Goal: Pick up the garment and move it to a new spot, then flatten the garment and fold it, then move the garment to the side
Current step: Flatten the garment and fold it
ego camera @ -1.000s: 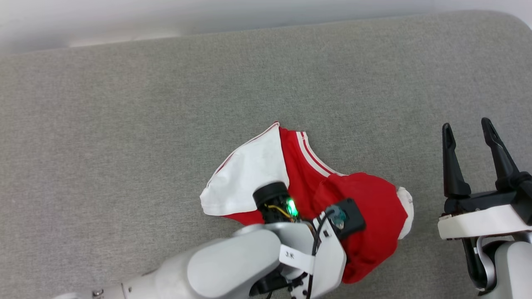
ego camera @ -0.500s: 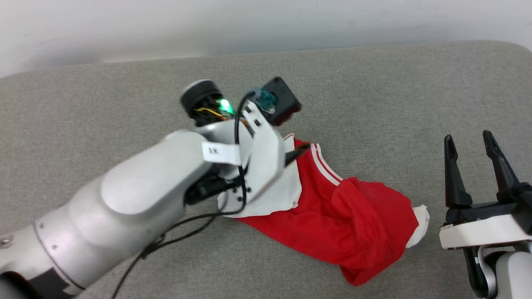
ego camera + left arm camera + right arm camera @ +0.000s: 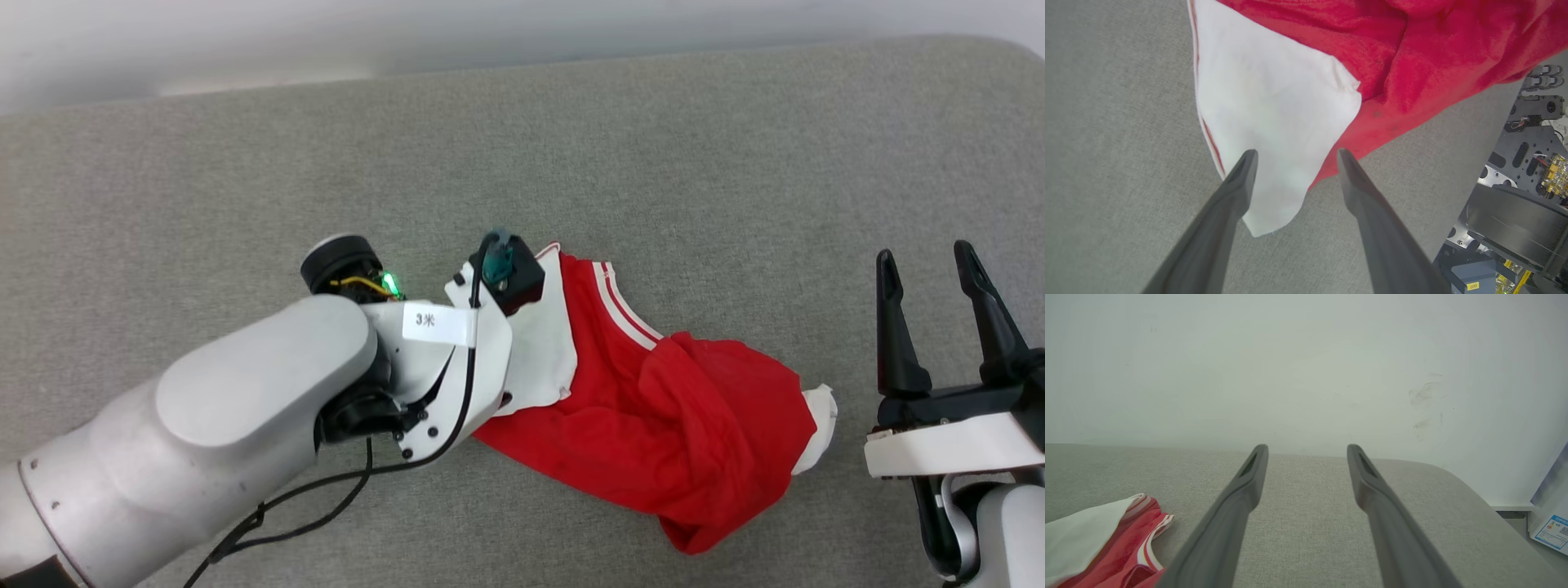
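Low in the left wrist view, the released left pincer (image 3: pixel 1294 153) hangs over the garment (image 3: pixel 1306 81), whose flattening likely needs a sleeve-corner grip.

Bright, even, soft lighting; faint shadows, sharp focus, wide-angle stretch at wrist-view edges.

Head view steeply downward, wrist views along own fingers (image 3: pixel 1235 196), garment (image 3: pixel 694 425) common to all.

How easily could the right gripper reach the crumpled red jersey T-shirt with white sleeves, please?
Probably yes: the right gripper stands open beside the T-shirt, bare grey upholstered surface between them.
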Tool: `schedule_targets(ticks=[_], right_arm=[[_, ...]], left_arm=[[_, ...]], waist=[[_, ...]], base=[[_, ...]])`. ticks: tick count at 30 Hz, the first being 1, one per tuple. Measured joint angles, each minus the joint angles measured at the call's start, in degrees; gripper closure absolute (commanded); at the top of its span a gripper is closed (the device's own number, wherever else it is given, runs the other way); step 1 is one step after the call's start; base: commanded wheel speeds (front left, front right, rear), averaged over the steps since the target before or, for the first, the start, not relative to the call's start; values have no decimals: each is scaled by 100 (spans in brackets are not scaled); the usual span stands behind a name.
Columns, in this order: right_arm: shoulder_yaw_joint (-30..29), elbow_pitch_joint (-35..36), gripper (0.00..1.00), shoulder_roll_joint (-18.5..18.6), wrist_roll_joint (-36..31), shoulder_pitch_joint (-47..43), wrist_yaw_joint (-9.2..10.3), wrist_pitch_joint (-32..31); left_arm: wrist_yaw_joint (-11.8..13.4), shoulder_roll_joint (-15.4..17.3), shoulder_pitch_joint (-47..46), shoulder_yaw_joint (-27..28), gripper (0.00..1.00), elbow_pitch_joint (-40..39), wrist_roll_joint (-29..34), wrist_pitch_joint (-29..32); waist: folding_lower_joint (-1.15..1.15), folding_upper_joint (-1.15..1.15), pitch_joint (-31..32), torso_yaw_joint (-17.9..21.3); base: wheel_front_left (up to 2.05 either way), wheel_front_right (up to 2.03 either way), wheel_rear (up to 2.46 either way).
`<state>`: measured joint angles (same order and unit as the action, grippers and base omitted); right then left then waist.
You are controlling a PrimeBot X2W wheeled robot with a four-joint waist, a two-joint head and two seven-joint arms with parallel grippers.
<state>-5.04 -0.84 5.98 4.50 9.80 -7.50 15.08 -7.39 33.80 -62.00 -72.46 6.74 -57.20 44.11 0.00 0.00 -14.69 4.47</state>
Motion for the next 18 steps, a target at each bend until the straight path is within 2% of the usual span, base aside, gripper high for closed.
schedule_targets(ticks=[9,14,15,16,17,18], right_arm=[[92,10,0,-63,16,215,0,1],[99,-18,0,-70,19,278,0,0],[97,-24,0,-73,19,278,0,0],[89,-30,0,-73,19,278,0,1],[79,-38,0,-73,18,278,0,1],[66,-53,0,-73,16,278,0,1]], left_arm=[[0,-36,533,-89,0,162,324,255],[0,-92,652,-37,0,386,565,105],[0,-107,662,-27,30,410,566,110],[0,-114,667,-27,82,411,597,118],[0,-123,676,-30,100,412,622,110],[1,-130,694,-29,100,404,614,111]], waist=[[0,0,-374,234],[0,0,-480,346],[0,0,-479,350],[0,0,-471,351],[0,0,-458,348],[0,0,-437,342]], base=[[0,0,0],[0,0,0],[0,0,0],[0,0,0],[0,0,0],[0,0,0]])
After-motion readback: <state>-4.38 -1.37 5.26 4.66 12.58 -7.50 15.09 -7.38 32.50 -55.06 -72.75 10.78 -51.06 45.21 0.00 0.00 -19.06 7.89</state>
